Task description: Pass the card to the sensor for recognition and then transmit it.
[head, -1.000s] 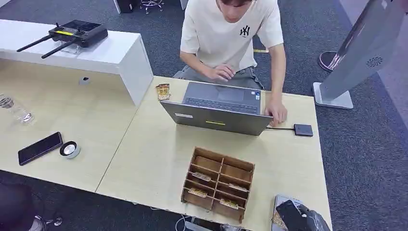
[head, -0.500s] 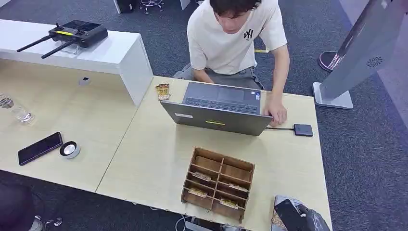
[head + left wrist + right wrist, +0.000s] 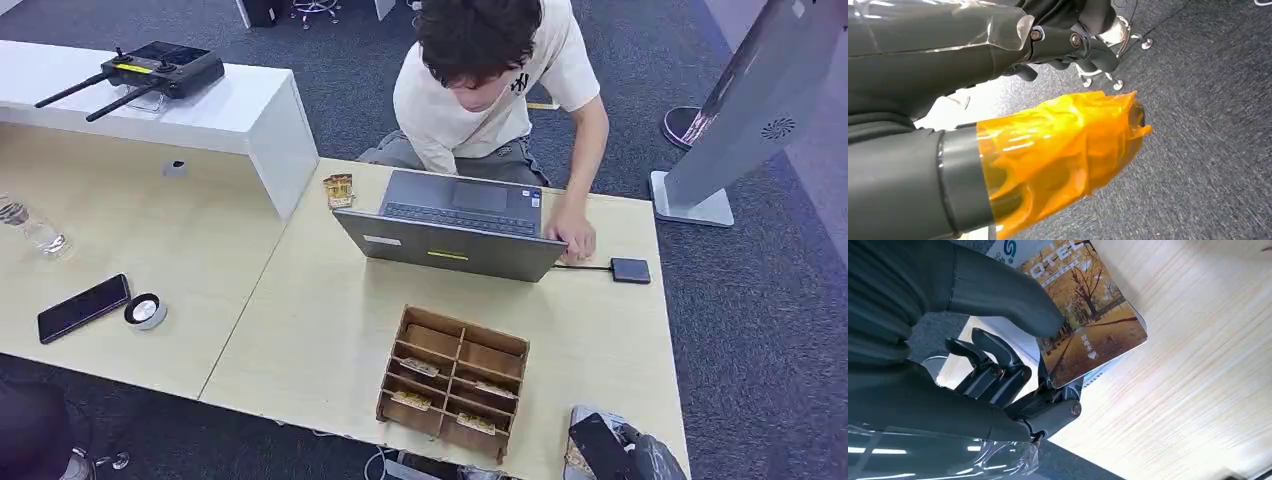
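Observation:
My right hand (image 3: 622, 452) is at the table's near right corner and pinches a card (image 3: 577, 456). Close up, the card (image 3: 1088, 325) bears an autumn tree picture, with the thumb (image 3: 998, 295) on its face and dark fingers (image 3: 1048, 410) beneath it, just over the pale tabletop. The sensor (image 3: 630, 270), a small dark box on a cable, lies far ahead of that hand, right of the laptop (image 3: 450, 245). My left hand (image 3: 1048, 125) hangs over grey carpet, its orange-wrapped thumb apart from the fingers (image 3: 1073, 42), holding nothing.
A wooden card rack (image 3: 455, 380) with several cards stands left of my right hand. A person (image 3: 490, 70) leans over the laptop, one hand (image 3: 572, 235) near the sensor cable. A phone (image 3: 83, 307), a round puck (image 3: 146, 311) and a bottle (image 3: 30, 228) lie left.
The person has bent further forward over the laptop and drawn one hand off the keyboard. My right hand with the card has barely shifted.

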